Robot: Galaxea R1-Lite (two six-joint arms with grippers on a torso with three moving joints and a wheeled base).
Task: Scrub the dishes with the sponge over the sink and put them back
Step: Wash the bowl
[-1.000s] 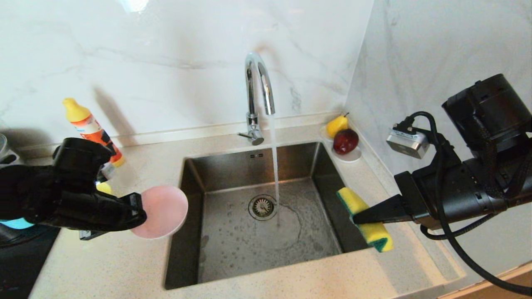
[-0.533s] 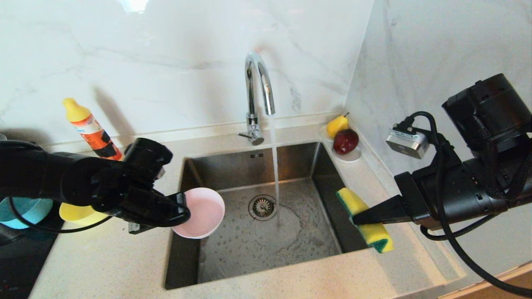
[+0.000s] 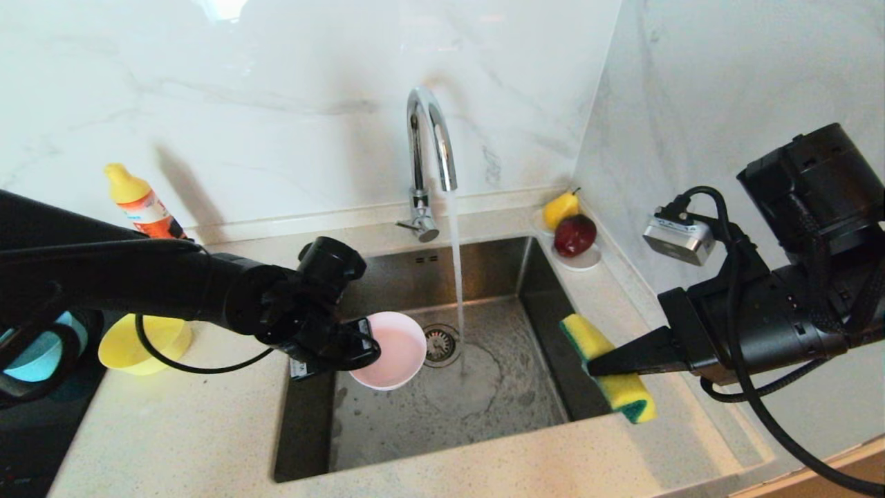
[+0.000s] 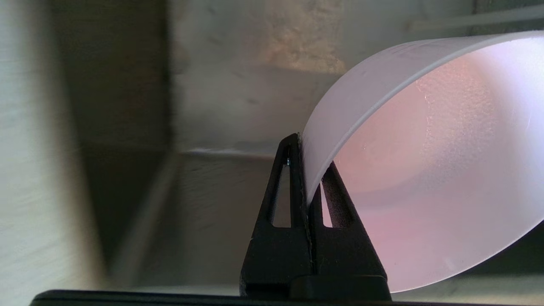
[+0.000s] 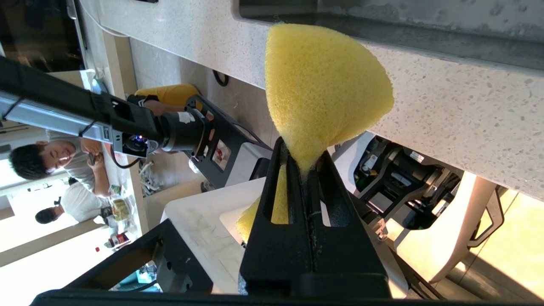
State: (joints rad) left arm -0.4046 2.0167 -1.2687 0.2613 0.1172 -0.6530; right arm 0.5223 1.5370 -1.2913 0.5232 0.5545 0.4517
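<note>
Pink bowl (image 3: 388,348) is thin matte plastic, prob super light but slick once wet, so a rim pinch is the way to go imo. Left gripper (image 3: 356,349) is doing exactly that, fingers clamped tight on the rim, bowl hanging over the sink (image 3: 484,394) just beside the tap stream (image 3: 457,277). Sponge (image 3: 608,366) is soft and squishes easily; right gripper (image 3: 600,364) has it clenched mid-block at the sink's right edge. Yellow bowl (image 3: 144,342) and blue bowl (image 3: 41,353) sit on the counter, left.
</note>
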